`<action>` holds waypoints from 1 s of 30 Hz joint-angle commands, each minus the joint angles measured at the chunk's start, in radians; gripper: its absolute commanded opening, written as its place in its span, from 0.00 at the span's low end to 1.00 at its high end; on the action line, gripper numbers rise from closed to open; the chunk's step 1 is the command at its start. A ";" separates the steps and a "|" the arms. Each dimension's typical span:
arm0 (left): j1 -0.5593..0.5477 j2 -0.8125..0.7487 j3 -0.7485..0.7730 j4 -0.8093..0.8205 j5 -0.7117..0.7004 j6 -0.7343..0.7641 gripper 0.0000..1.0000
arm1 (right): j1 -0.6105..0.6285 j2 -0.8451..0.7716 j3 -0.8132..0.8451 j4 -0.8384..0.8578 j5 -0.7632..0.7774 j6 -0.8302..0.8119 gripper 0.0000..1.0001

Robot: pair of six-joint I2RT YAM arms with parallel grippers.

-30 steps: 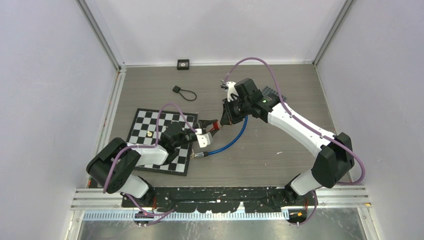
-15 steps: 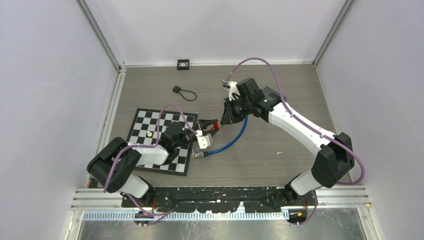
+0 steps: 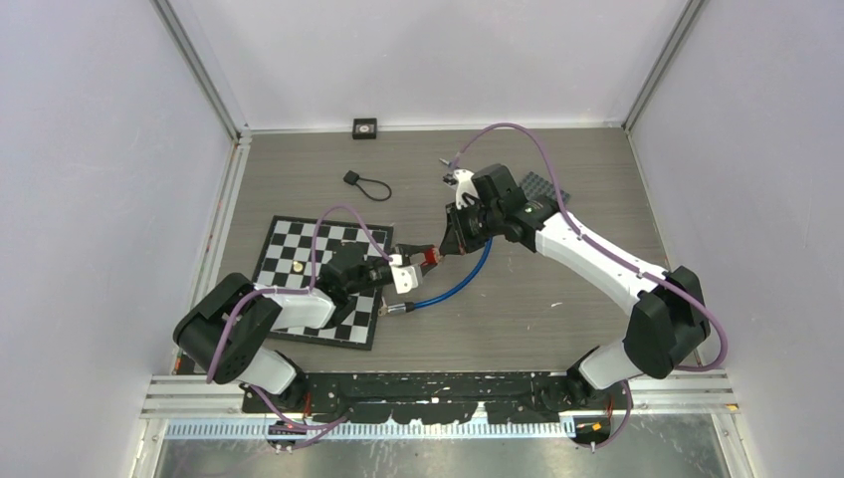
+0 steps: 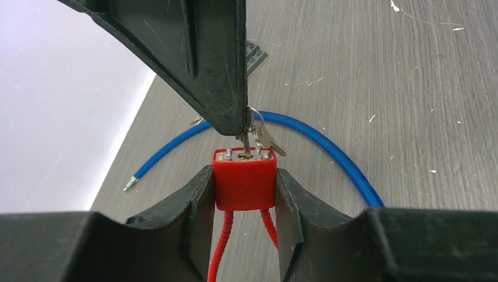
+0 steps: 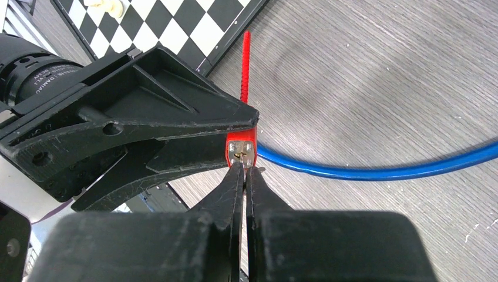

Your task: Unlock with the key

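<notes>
Left pincer (image 4: 244, 174) clamps lock (image 4: 245, 188) well above surface (image 4: 382, 70). Right pincer (image 5: 244, 176) pinches key (image 4: 246, 147), seated in keyhole. I'd twist straight about the key's axis, left rigid, no side bending.

Padlock (image 4: 245, 179) between left fingers (image 4: 194, 205) — key (image 4: 245, 145) in it, cable (image 4: 329, 147) beside.

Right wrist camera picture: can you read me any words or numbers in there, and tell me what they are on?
"DAMIAO": white print on the left arm's round black motor housing; the smaller print beside it is too blurred to read.
Red padlock: no writing that can be read.
Nothing else in this view carries readable text.
</notes>
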 commanded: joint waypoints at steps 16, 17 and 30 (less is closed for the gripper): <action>-0.049 -0.039 0.065 -0.053 -0.087 0.126 0.00 | -0.010 0.054 0.006 0.170 -0.083 0.187 0.01; -0.051 -0.037 0.065 -0.049 -0.110 0.130 0.00 | -0.016 0.057 -0.005 0.189 -0.097 0.209 0.00; -0.049 -0.038 0.106 -0.091 -0.090 -0.048 0.00 | -0.036 0.014 -0.132 0.292 -0.137 0.118 0.00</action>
